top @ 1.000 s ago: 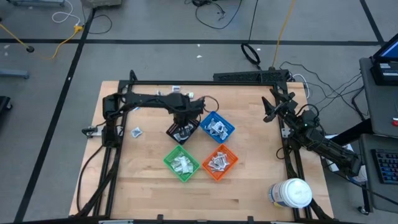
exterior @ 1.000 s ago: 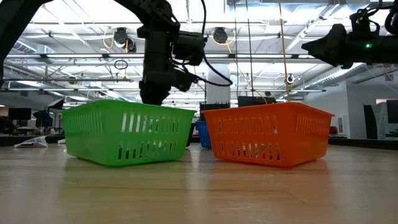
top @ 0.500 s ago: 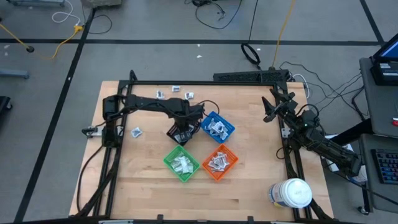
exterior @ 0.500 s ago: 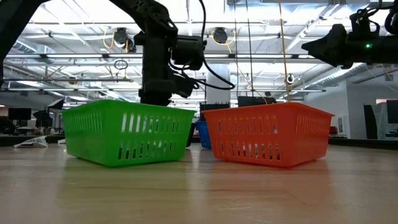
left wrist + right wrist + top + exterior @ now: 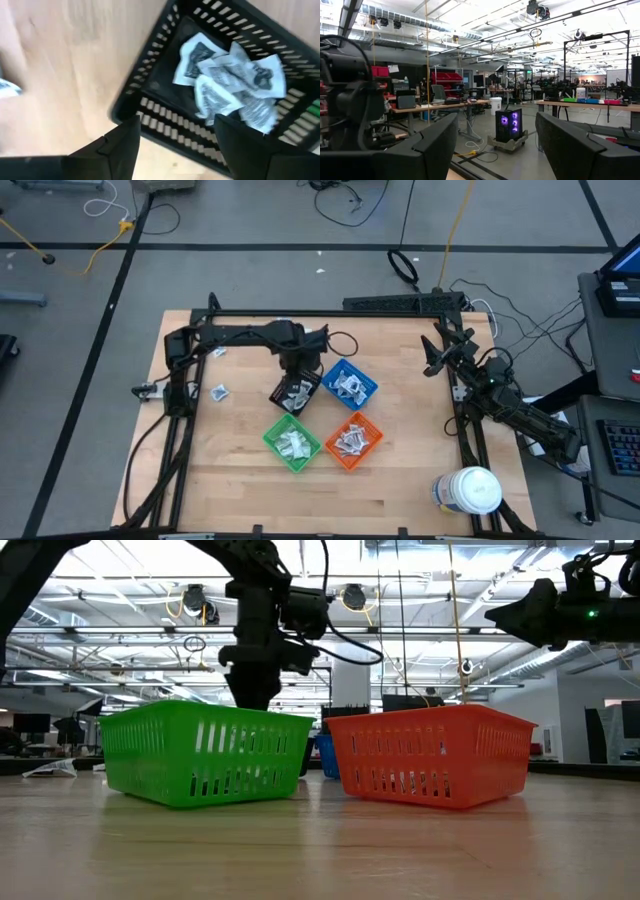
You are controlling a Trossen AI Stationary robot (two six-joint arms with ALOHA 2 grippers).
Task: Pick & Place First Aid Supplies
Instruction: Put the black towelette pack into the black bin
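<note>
A: Anything different from a second ago?

B: Yes. Spotting the left gripper pulled back a little toward the far edge of the table and raised, as seen against the green bin in the low view. Hovers now above the far corner of the black bin rather than low over its middle. No change in bins, jar or right arm.

A: Claw state?

B: Spread wide in the left wrist view, with nothing pinched between the fingers. Looking down past them onto the black bin's rim.

A: Right side?

B: Parked by the right edge of the table, right gripper held up, well apart from the bins. Fingers spread there too, pointing out into the room, holding nothing.

A: Containers?

B: Four small bins clustered mid-table, touching or nearly so. Black at the left, holding a crumpled heap of white packets. Blue bin just right of it, also with white packets. Green nearest the front left, orange bin beside it, both loaded with more packets. Also loose packets flat on the wood left of the black bin, near the left arm's base. Big white jar standing at the near right corner.
</note>
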